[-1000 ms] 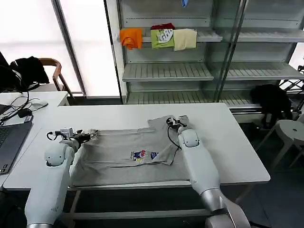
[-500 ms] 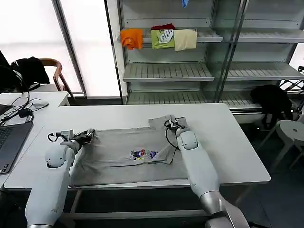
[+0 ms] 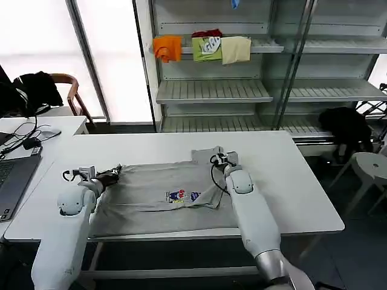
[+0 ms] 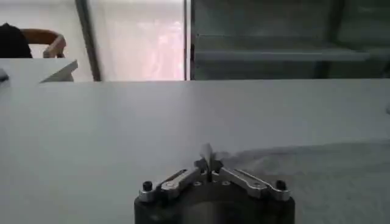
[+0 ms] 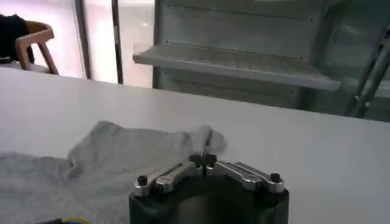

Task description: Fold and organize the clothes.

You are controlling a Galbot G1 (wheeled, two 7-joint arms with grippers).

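Grey T-shirt [image 3: 163, 196] lies spread on the white table [image 3: 290, 181], chest print up. Left gripper [image 3: 112, 173] pinches its far left corner; right gripper [image 3: 219, 157] is clenched on the far right sleeve fabric. Behind stand metal shelves [image 3: 211, 90] with folded orange, green and cream garments [image 3: 202, 48].

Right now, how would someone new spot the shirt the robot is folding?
Look at the long white table in front of the metal shelves. The light grey T-shirt lies spread across it, pinched at its far edge by the left gripper and right gripper. Unlike the orange, green and cream garments shelved behind, it carries a small multicoloured chest print.
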